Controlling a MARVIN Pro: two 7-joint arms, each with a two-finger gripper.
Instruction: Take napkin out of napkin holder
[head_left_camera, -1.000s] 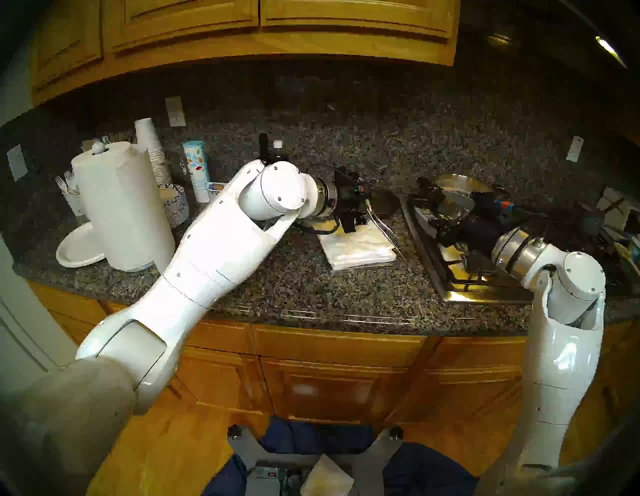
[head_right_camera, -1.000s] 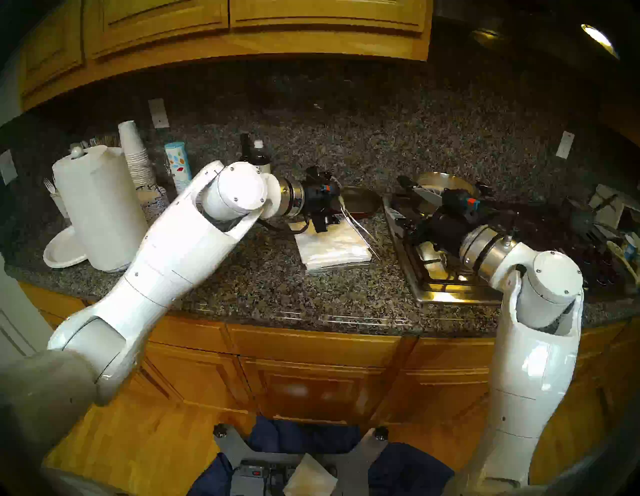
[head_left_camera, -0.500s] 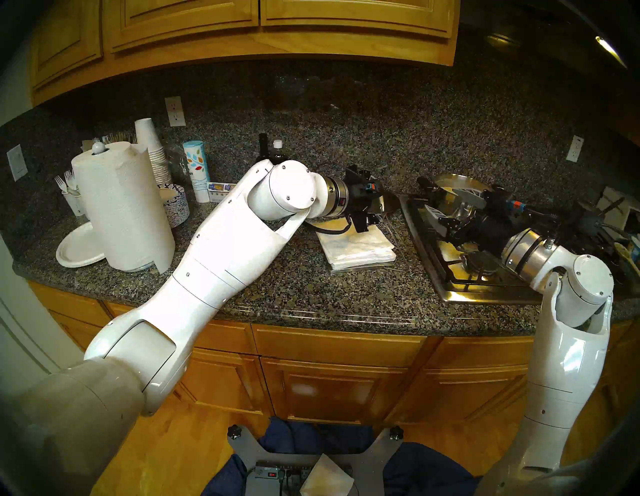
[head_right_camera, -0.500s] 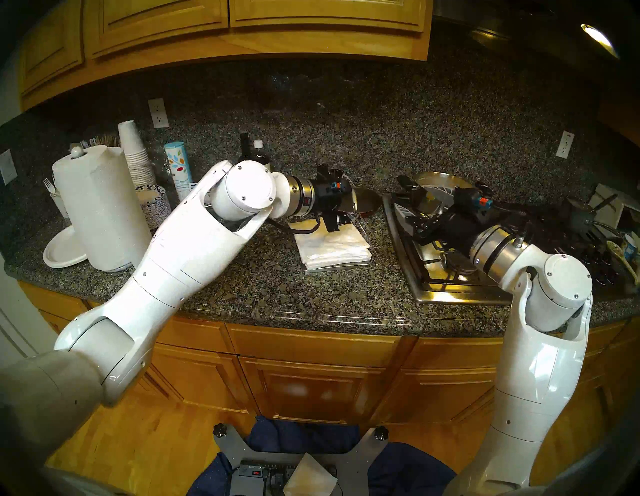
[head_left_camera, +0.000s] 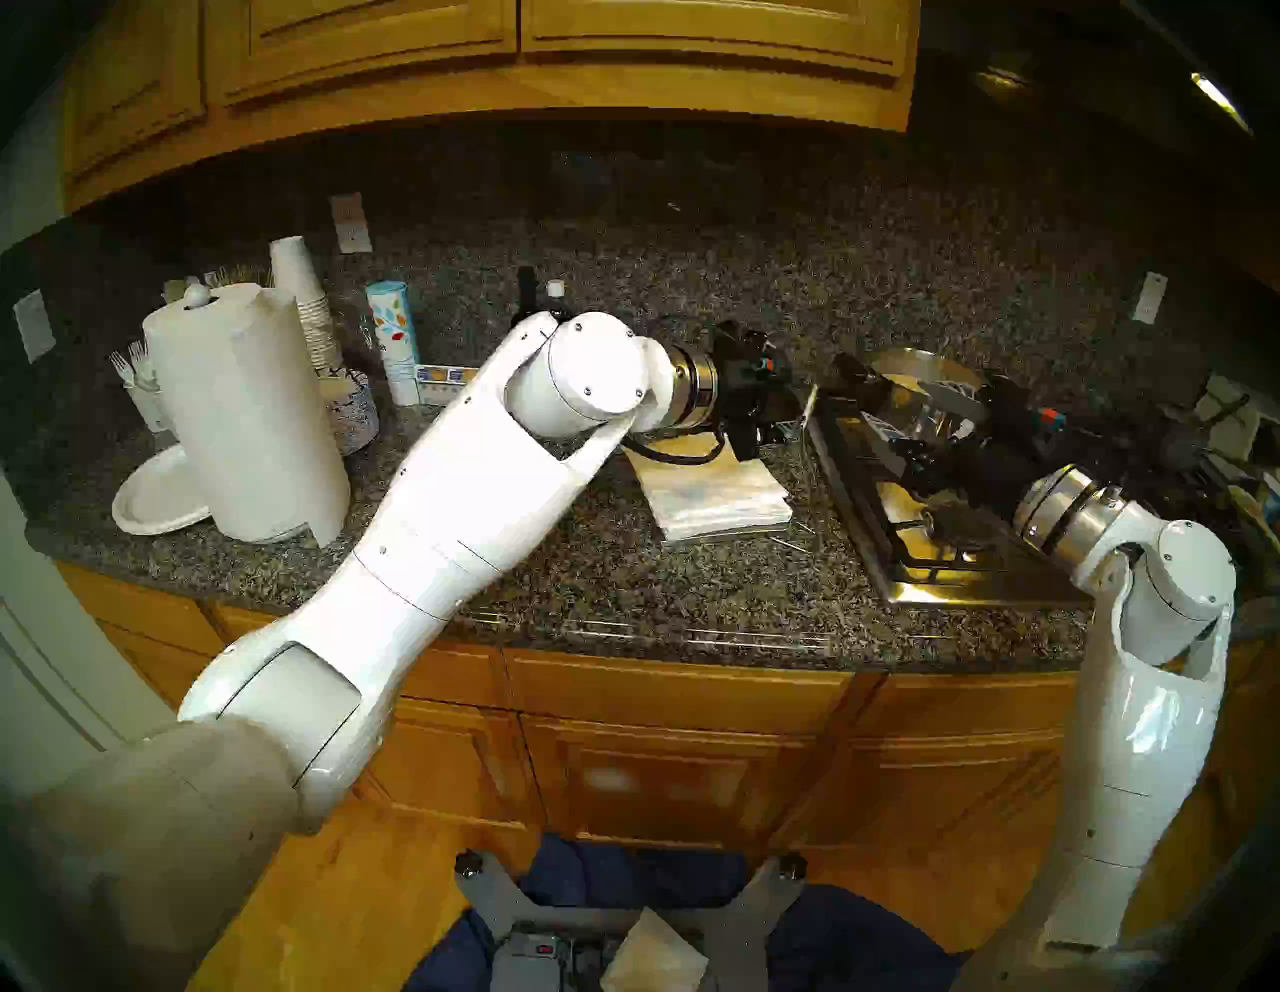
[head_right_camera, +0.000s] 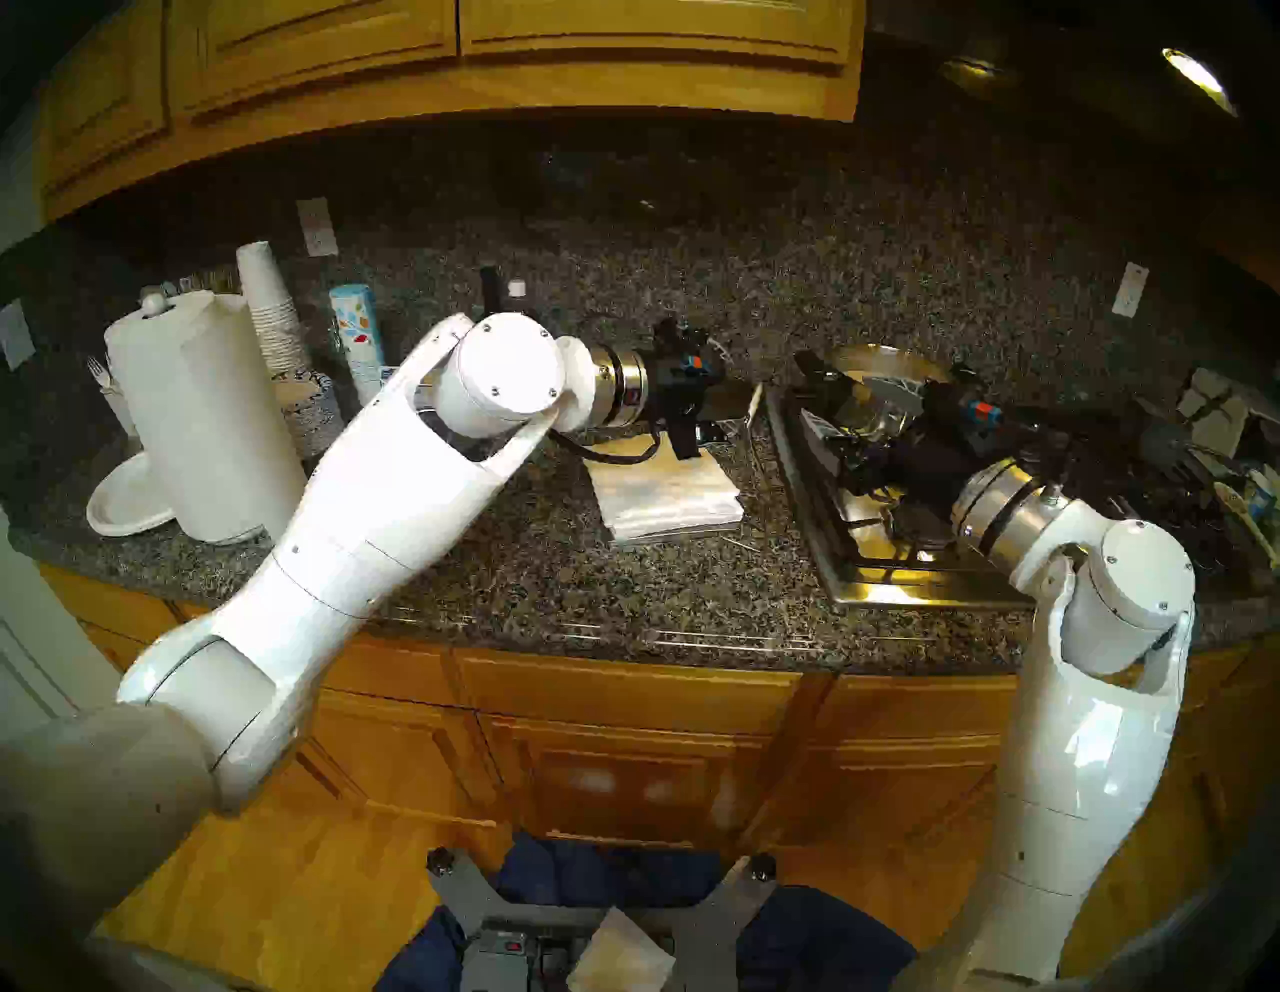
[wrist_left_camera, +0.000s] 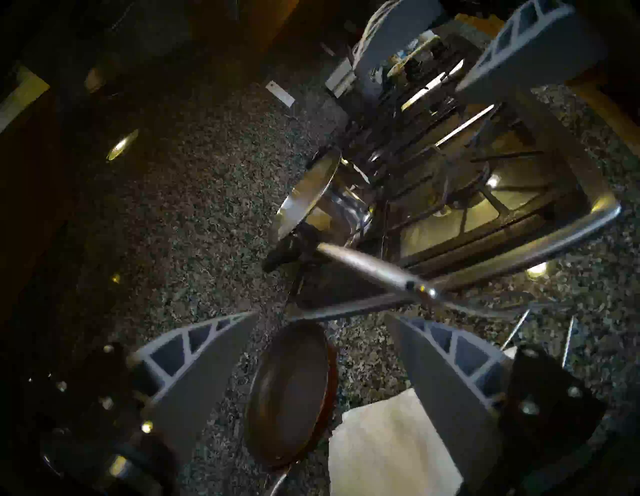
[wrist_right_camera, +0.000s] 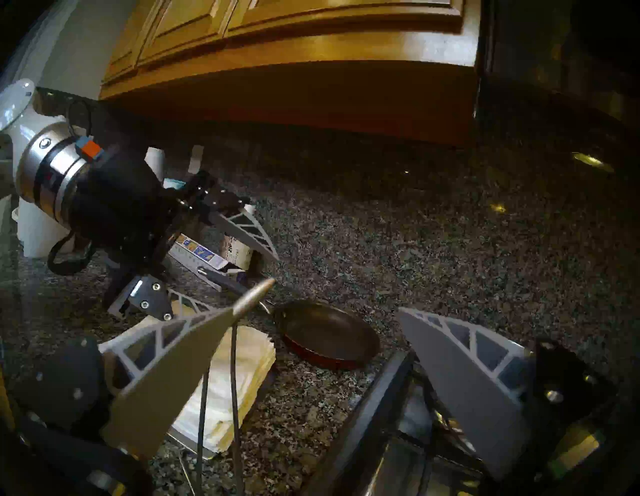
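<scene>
- Napkin holder (wrist_right_camera: 192, 439): tray almost wholly covered by the napkin stack (head_left_camera: 713, 488); one corner shows in the right wrist view. Its wire arm (wrist_right_camera: 235, 381) runs off that view's bottom edge.
- Napkin stack: far end hidden behind the left gripper (head_left_camera: 783, 426) in the head views; cut by the bottom edge in the left wrist view.
- Single napkin: not distinguishable from the stack.
- Left gripper fingertips: blurred in the head views.
- Frying pan (wrist_left_camera: 289, 395): hidden behind the left gripper in the head views.
- Right gripper (wrist_right_camera: 311, 311): dark smear over the stovetop (head_left_camera: 970, 582) in the head views.

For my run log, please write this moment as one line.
left pincer: open, near pan | right pincer: open, beside raised holder arm | napkins: stacked, none taken
</scene>
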